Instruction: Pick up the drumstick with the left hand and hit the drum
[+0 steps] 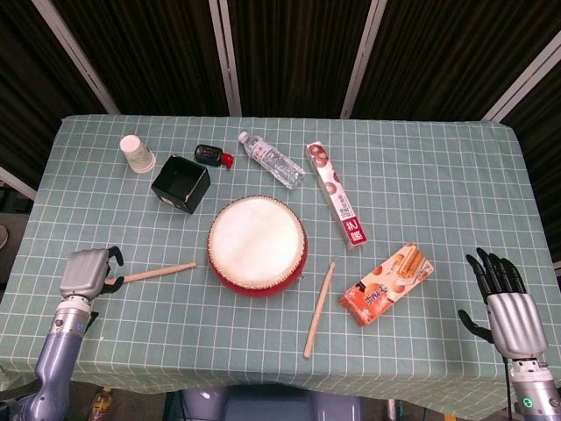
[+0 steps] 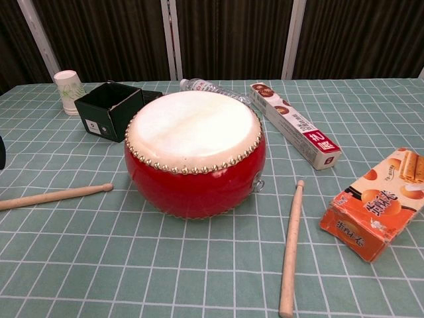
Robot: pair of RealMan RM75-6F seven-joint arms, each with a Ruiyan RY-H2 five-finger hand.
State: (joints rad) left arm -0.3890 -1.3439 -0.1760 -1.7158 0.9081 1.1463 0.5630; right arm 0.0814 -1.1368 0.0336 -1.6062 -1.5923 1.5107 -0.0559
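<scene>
The red drum (image 1: pixel 257 244) with a white skin stands mid-table and fills the middle of the chest view (image 2: pixel 195 152). A wooden drumstick (image 1: pixel 158 272) lies left of it, tip toward the drum; it also shows flat on the cloth in the chest view (image 2: pixel 53 195). My left hand (image 1: pixel 86 272) hovers over that stick's butt end, back up, with fingers (image 1: pixel 114 257) bent down on one side and the thumb on the other; the stick still lies flat. A second drumstick (image 1: pixel 320 309) lies right of the drum. My right hand (image 1: pixel 507 303) hovers spread at the table's right front edge.
Behind the drum are a paper cup (image 1: pixel 136 153), a dark open box (image 1: pixel 181 183), a small black and red object (image 1: pixel 212 156), a water bottle (image 1: pixel 272 160) and a long snack carton (image 1: pixel 337 197). An orange biscuit box (image 1: pixel 386 283) lies to the right of the second stick.
</scene>
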